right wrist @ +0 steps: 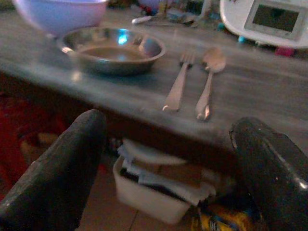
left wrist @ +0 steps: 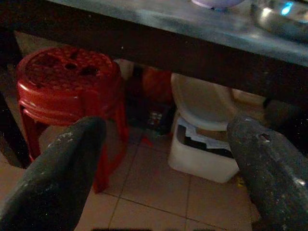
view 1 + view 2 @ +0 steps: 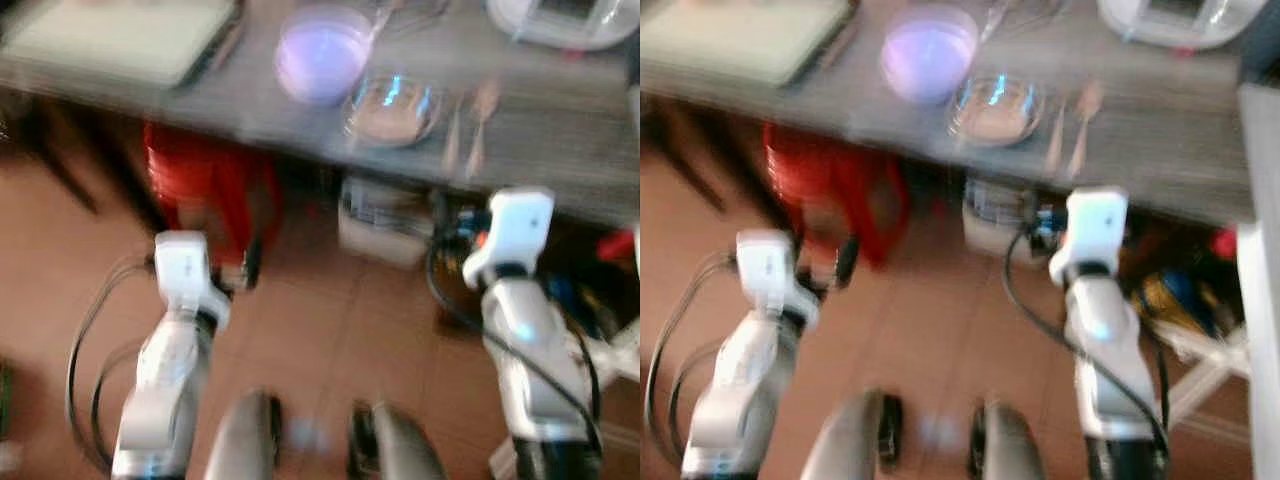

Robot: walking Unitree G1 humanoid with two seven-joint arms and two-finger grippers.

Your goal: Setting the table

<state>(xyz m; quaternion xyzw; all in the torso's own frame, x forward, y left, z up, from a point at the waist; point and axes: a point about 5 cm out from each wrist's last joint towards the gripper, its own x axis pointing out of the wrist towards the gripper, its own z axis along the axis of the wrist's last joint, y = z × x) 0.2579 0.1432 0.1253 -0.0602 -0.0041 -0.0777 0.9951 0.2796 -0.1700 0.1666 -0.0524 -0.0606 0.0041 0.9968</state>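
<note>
A grey wooden table (image 3: 560, 140) stands before me, blurred in the head views. On it are a pale purple bowl (image 3: 322, 52), a shallow metal bowl (image 1: 113, 48) beside it, and a fork (image 1: 177, 84) and spoon (image 1: 208, 79) lying side by side to the right of the metal bowl. My left gripper (image 2: 166, 130) is open and empty, low in front of the table edge, facing the space underneath. My right gripper (image 1: 168, 122) is open and empty too, just above the height of the table top, in front of the fork and spoon.
A red plastic stool (image 2: 67, 82) and a white box (image 2: 204, 154) sit under the table on the tiled floor. A white appliance (image 3: 565, 20) is at the table's far right, a pale flat board (image 3: 120, 38) at its far left. Clutter lies under the right side.
</note>
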